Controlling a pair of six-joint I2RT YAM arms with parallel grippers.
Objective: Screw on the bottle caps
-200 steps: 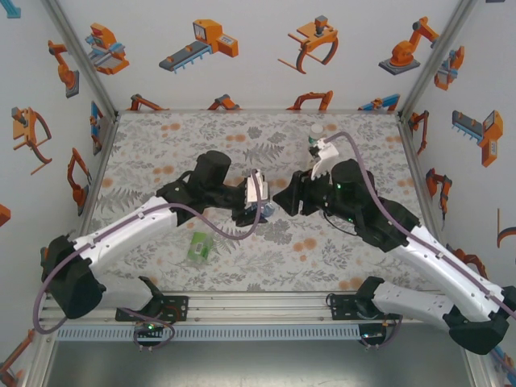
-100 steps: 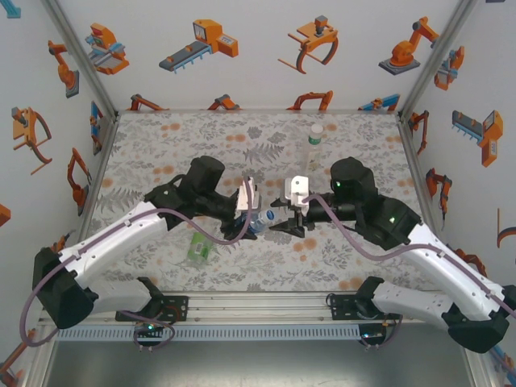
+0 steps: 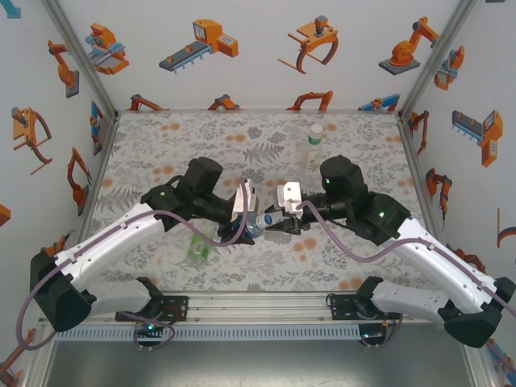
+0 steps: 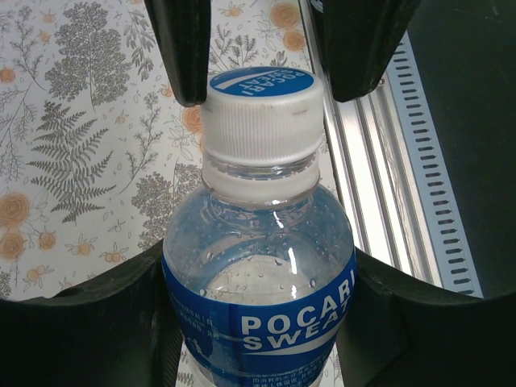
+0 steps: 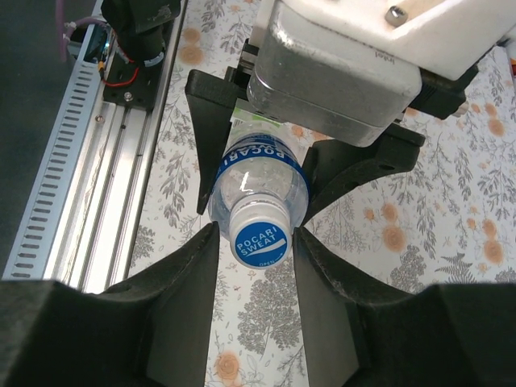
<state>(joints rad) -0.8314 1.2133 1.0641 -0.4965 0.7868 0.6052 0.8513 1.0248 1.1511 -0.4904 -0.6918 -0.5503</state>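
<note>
My left gripper point(image 3: 251, 222) is shut on the blue-labelled bottle point(image 3: 261, 219), holding it tilted above the mat. In the left wrist view its jaws clamp the bottle's body point(image 4: 258, 274) from both sides. The white, blue-topped bottle cap point(image 4: 262, 113) sits on the neck and points at my right gripper point(image 3: 276, 219). The right fingers point(image 4: 187, 48) flank the cap point(image 5: 260, 238) and close in on it. A green-labelled bottle point(image 3: 198, 247) lies on the mat at the front left. A slimmer bottle point(image 3: 314, 150) stands capped at the back right.
The floral mat point(image 3: 161, 145) covers the table, walled by white panels with robot pictures. An aluminium rail point(image 3: 258, 310) runs along the near edge, also in the right wrist view point(image 5: 89, 161). Both arms meet over the middle.
My right arm swung sideways to the held bottle's cap, and its jaws narrowed around it. The left gripper kept hold of the blue-labelled bottle, shifting slightly.
</note>
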